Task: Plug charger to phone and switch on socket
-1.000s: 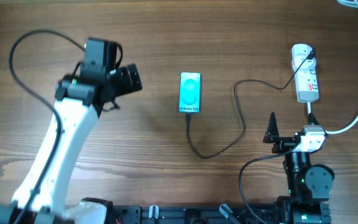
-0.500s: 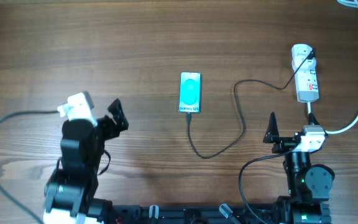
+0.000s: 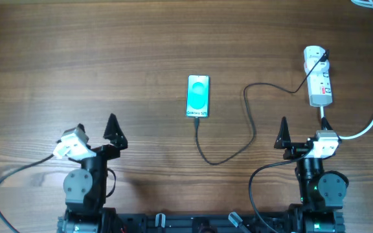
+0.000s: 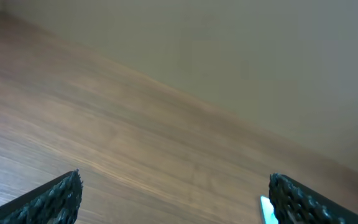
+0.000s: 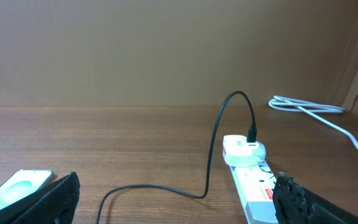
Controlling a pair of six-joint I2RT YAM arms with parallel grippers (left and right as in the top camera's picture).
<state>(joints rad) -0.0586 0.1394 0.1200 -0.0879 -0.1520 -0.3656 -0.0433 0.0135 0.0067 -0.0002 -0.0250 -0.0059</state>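
Note:
The phone [image 3: 198, 96] lies face up mid-table, its teal screen lit. The thin black charger [image 3: 250, 126] runs from the phone's bottom edge, loops toward the front and climbs to the socket [image 3: 318, 83] at the far right, where its plug sits in a white adapter [image 5: 244, 150]. My left gripper [image 3: 93, 136] is open and empty at the front left, well away from the phone. My right gripper [image 3: 303, 133] is open and empty just in front of the socket. The right wrist view shows the phone [image 5: 16, 186], charger [image 5: 166, 190] and socket [image 5: 258, 186]. A phone sliver [image 4: 266, 209] shows beside the left gripper [image 4: 173, 205].
A thick white cord [image 3: 370, 127] curves from the socket's near end to the right edge and up the far right corner [image 5: 309, 109]. Both arm bases sit along the front edge, with a black robot cable [image 3: 11, 176] looping at the front left.
My left arm has drawn back from beside the phone and folded down at the front left edge. The right arm, phone, charger and socket have not moved.

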